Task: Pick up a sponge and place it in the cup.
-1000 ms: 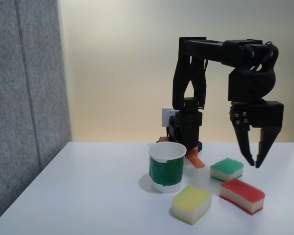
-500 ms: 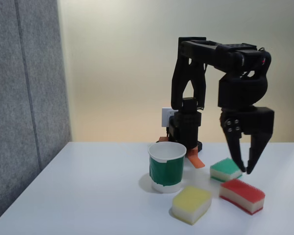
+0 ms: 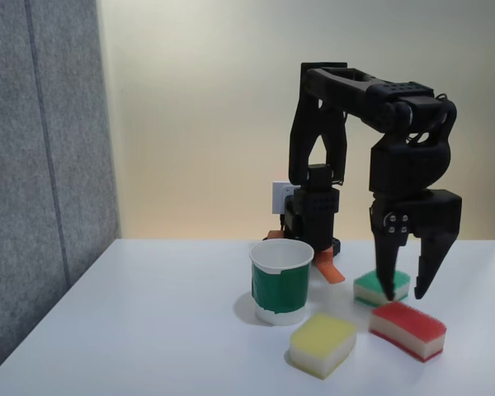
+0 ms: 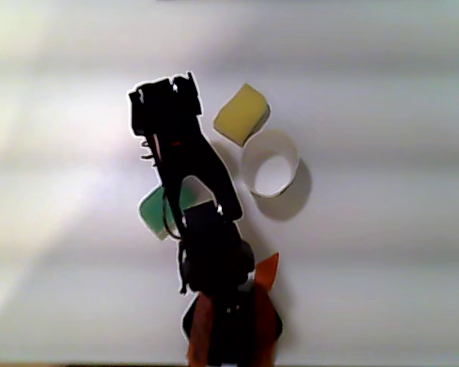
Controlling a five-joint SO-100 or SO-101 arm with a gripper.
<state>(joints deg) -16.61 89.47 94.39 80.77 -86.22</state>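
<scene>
In the fixed view, the hand (image 3: 403,295) hangs spread, empty, just above the red-topped sponge (image 3: 407,328). The sponge lies on the tabletop (image 3: 148,330), right of the cup (image 3: 280,280).

Fixed view's soft and evenly lit, shadows faint under the cup (image 3: 281,280). My top-down other view is blown out, hazy, with pale bands across the table (image 4: 382,252).

my gripper (image 3: 403,294): matt black plastic; sponge (image 3: 407,329): rough red top over white foam; cup (image 3: 280,280): smooth green paper; table (image 3: 148,330): smooth matt white
</scene>
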